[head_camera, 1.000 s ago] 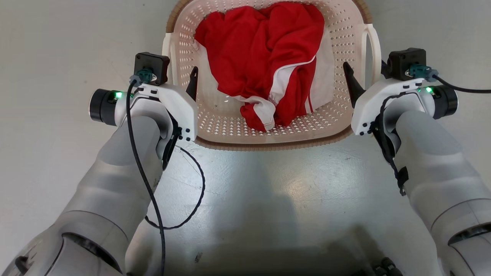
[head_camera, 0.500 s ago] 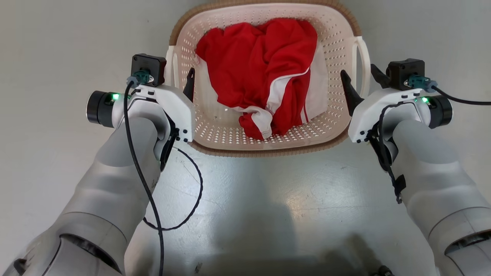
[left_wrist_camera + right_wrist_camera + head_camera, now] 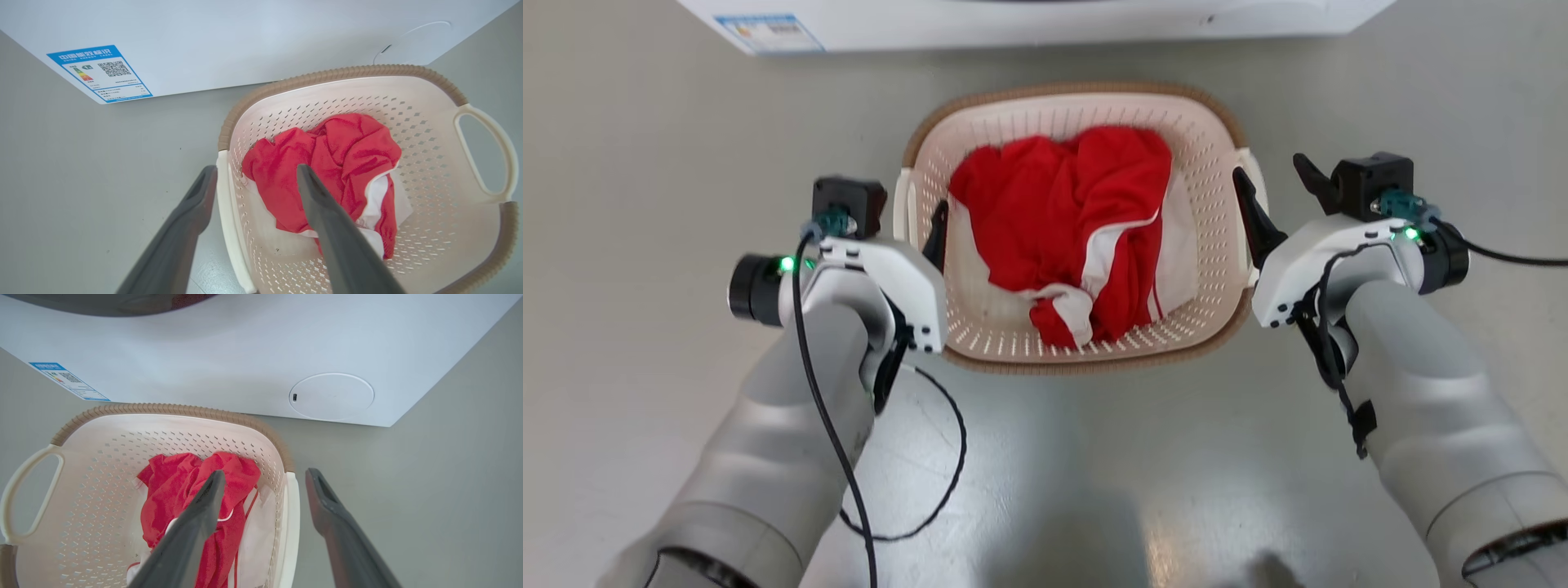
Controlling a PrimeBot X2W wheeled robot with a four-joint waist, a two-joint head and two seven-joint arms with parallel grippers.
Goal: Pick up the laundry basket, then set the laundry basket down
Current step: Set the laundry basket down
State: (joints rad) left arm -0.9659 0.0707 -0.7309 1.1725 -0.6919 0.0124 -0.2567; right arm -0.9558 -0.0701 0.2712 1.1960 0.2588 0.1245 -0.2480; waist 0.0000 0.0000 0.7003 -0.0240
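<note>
Cream laundry basket (image 3: 1078, 88) rests on the floor (image 3: 645, 204) at upper centre as the head camera pulls back, left gripper (image 3: 256, 170) and right gripper (image 3: 1271, 169) still spread astride its handles (image 3: 222, 196), gripping nothing: seemingly released.

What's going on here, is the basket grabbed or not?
Not grabbed. The laundry basket appears to sit on the grey floor just in front of a white washer, with a red and white garment inside. The left gripper and right gripper are both open, each with one finger inside the basket wall and one outside, astride the white side handles. Neither is clamped on a handle.
</note>
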